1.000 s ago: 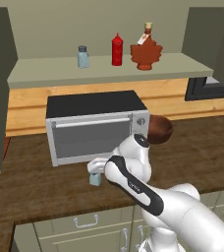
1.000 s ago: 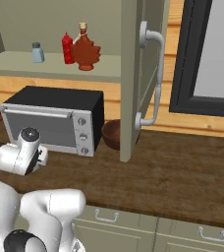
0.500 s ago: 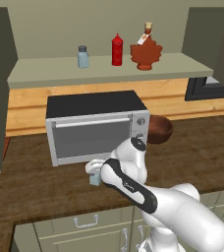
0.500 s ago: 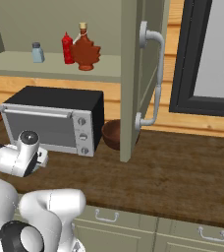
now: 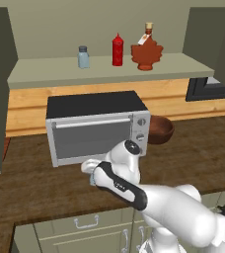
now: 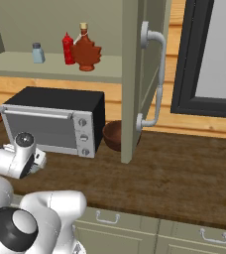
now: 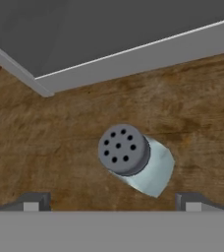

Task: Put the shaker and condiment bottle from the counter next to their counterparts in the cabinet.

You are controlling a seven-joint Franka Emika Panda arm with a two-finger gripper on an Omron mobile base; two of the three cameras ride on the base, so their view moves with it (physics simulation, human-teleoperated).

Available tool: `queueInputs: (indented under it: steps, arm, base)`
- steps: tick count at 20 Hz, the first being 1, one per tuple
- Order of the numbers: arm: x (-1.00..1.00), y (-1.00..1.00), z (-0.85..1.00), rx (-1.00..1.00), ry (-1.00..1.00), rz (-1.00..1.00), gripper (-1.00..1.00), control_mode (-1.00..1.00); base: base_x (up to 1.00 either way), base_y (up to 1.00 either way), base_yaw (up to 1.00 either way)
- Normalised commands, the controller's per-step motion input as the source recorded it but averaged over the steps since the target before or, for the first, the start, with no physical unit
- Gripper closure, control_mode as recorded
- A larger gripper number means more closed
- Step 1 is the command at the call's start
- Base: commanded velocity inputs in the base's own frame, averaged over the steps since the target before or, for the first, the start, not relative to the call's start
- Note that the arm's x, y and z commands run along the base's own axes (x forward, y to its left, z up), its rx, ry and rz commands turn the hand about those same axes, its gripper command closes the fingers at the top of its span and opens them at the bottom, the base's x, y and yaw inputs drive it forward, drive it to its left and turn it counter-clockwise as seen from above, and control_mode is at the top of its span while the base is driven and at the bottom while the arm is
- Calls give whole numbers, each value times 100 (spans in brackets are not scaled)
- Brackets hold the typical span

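The shaker (image 7: 148, 170) stands on the counter (image 5: 30, 173) in front of the toaster oven, its grey holed cap (image 7: 123, 149) facing up. My gripper (image 7: 113, 203) hangs open just above it, one fingertip on each side, touching nothing. In the left base view the gripper (image 5: 91, 174) covers most of the shaker (image 5: 92, 180). On the cabinet shelf (image 5: 45, 74) stand the twin shaker (image 5: 83, 57), the red squeeze bottle (image 5: 117, 49) and, right of it, the maple-leaf condiment bottle (image 5: 146, 49).
The toaster oven (image 5: 97, 126) stands close behind the shaker, with a brown bowl (image 5: 161, 129) to its right. An open cabinet door (image 6: 135, 74) with a curved handle (image 6: 154, 79) hangs over the counter right of the oven. A dark window frame (image 6: 184, 59) lies further right.
The hand has crept slightly left and down over the shaker. The jaws stay open, and the things on the shelf have not moved.
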Motion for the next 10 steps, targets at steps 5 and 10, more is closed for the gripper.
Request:
queueInputs:
  steps: [5,10]
  arm:
    - [18,0,-11,2,0,0,-100,-100]
    - [14,0,-24,0,0,0,-100,-100]
  base:
    - [0,0,0]
    - [0,0,0]
